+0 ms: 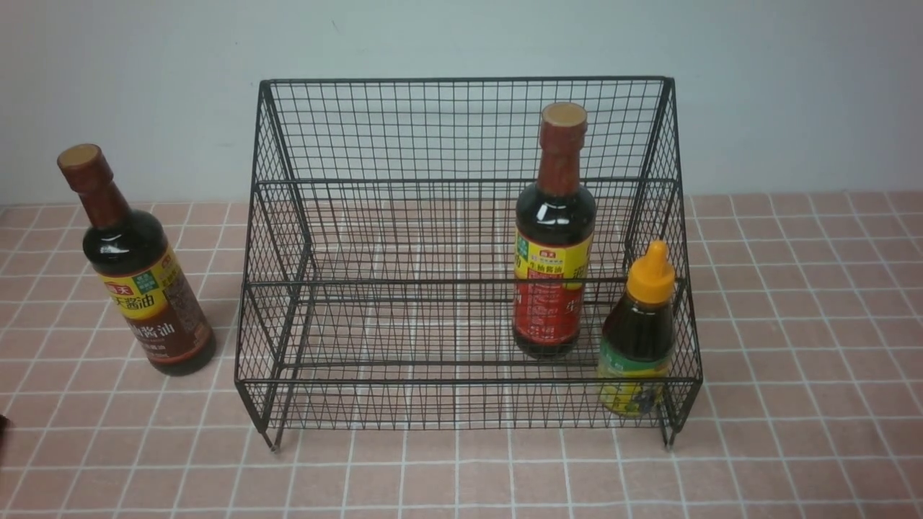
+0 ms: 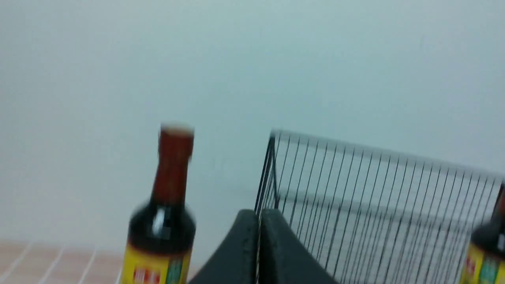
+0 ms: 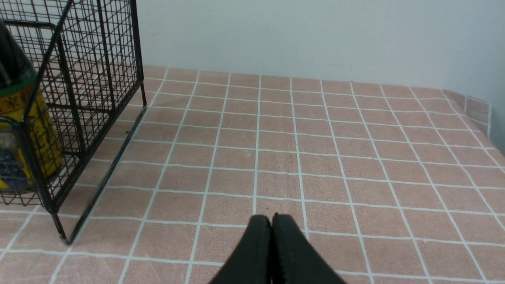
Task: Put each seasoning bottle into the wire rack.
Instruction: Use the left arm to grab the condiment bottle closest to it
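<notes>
Left claw looks blurred.

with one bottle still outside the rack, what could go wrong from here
The left hand is shut, so moving in without opening could knock over the tall bottle on the tiles.

That bottle stands close beside the rack, so lifting it too low might catch the wire side.

The short bottle leans inside the front tier, and a bump to the rack could shift it.

Flat, soft, fairly dim light covers the pink-tiled table and the plain pale wall, with small white glints on the dark glass bottles. The left wrist view is blurred, the right wrist view much sharper
</notes>
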`<control>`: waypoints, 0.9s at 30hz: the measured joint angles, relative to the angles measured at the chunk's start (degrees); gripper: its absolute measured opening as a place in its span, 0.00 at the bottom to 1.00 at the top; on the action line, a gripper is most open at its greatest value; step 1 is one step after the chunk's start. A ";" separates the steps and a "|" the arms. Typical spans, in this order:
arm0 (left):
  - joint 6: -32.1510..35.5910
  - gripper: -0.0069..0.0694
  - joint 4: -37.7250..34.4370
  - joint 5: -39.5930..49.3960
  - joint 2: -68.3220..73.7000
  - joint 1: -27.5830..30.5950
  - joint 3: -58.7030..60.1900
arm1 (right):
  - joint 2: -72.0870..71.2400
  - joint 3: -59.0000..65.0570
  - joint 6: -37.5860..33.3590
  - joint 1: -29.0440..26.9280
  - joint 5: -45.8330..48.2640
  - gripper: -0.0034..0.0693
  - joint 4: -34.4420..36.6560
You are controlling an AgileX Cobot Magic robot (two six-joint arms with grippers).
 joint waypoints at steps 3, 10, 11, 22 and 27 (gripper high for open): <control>-0.08 0.08 -2.66 -14.64 0.09 0.00 -0.07 | 0.00 0.00 0.00 0.00 0.00 0.03 0.00; 3.82 0.08 -7.10 -17.98 16.85 0.00 -13.59 | 0.00 0.00 0.00 0.00 0.00 0.03 0.00; 4.17 0.08 -7.03 -17.70 16.85 0.00 -14.10 | 0.00 0.00 0.00 0.00 0.00 0.03 0.00; 10.37 0.14 -5.45 -12.03 52.01 0.00 -30.91 | 0.00 0.00 -0.05 0.00 0.00 0.03 0.00; 13.24 0.25 -8.33 -12.08 59.61 0.23 -35.15 | 0.00 0.00 -0.05 0.00 0.00 0.03 0.00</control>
